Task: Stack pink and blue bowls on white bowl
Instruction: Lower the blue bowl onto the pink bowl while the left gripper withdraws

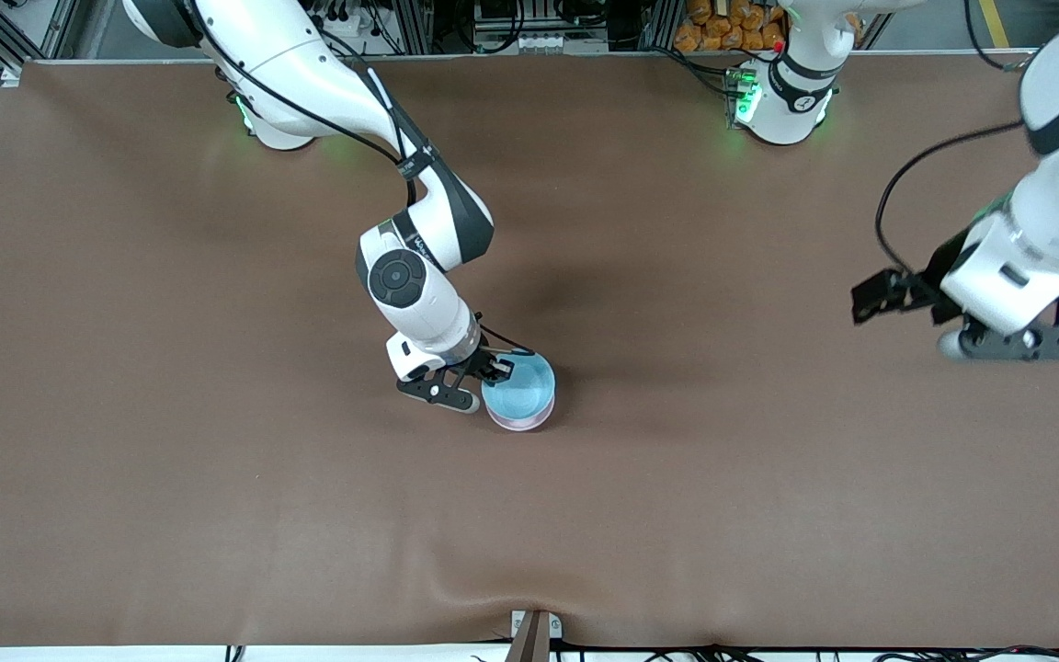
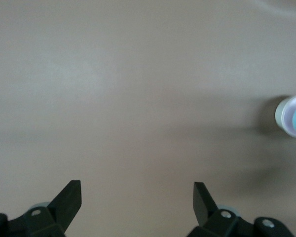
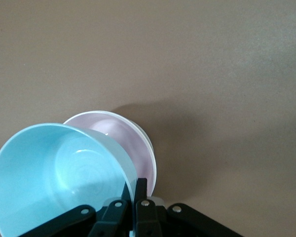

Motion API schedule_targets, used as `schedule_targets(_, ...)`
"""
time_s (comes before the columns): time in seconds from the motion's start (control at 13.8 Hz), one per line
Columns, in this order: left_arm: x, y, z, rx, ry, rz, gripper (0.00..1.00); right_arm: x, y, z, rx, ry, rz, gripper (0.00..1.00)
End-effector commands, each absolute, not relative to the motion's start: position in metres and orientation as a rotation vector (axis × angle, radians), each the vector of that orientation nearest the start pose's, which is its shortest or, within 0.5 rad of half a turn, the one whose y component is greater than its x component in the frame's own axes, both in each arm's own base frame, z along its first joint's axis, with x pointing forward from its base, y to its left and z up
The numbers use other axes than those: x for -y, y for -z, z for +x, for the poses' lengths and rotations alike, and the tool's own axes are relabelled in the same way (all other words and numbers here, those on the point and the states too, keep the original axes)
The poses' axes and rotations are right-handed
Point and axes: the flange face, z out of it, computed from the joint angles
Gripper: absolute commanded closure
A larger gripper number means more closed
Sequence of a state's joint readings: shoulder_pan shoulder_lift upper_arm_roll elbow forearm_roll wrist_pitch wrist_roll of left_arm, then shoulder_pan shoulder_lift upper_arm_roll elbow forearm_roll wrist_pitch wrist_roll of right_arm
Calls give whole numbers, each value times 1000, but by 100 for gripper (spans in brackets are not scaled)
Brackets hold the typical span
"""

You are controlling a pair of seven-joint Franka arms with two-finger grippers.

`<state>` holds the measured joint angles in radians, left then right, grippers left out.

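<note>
Pinching the blue bowl [image 1: 520, 384] by its nine-o'clock rim, the right gripper [image 1: 490, 368] holds it over the pink bowl [image 3: 130, 140], which sits nested in the white bowl [image 3: 147, 136] mid-table. Over at three o'clock, the left gripper [image 2: 137, 200] is moving, fingers wide.

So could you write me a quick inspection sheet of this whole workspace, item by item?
Surface: brown table cover, slightly rippled at the edge nearest the front camera.
Job's things: glossy light blue bowl tilted over the pale pink bowl, which sits in the white bowl; blue not yet seated.
Clutter: nothing seen.
Grippers: right gripper shut on the blue bowl's rim; left gripper open, empty, moving above bare table at the left arm's end.
Cables: black cables run along both arms.
Surroundings: metal frames and orange objects past the table's edge.
</note>
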<state>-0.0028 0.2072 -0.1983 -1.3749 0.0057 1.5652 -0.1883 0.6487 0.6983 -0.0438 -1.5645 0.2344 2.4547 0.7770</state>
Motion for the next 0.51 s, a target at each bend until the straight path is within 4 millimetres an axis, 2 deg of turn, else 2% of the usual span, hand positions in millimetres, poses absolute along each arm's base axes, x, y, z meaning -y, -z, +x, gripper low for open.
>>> schedule_targets(0.0,95,-628,573,-60,-33,-3166,0,-416,-239,595,-464,149,-2864,100)
schedule_targets(0.07,85,-632,568,-44,-37,-3161,0,-417,-236,595,-466,159,-2859,100)
schedule_targets(0.15,84,-638,560,-47,-37,-3157,0,-418,-234,594,-466,155,-2861,99)
schedule_targets(0.22,81,-644,551,-59,-24,-3154,0,-417,-234,595,-464,154,-2863,83)
schedule_targets(0.36,69,-652,536,-82,-15,-3157,0,-421,-235,592,-463,146,-2865,0)
schedule_targets(0.44,64,-654,531,-81,-16,-3168,0,-423,-238,591,-467,141,-2856,0)
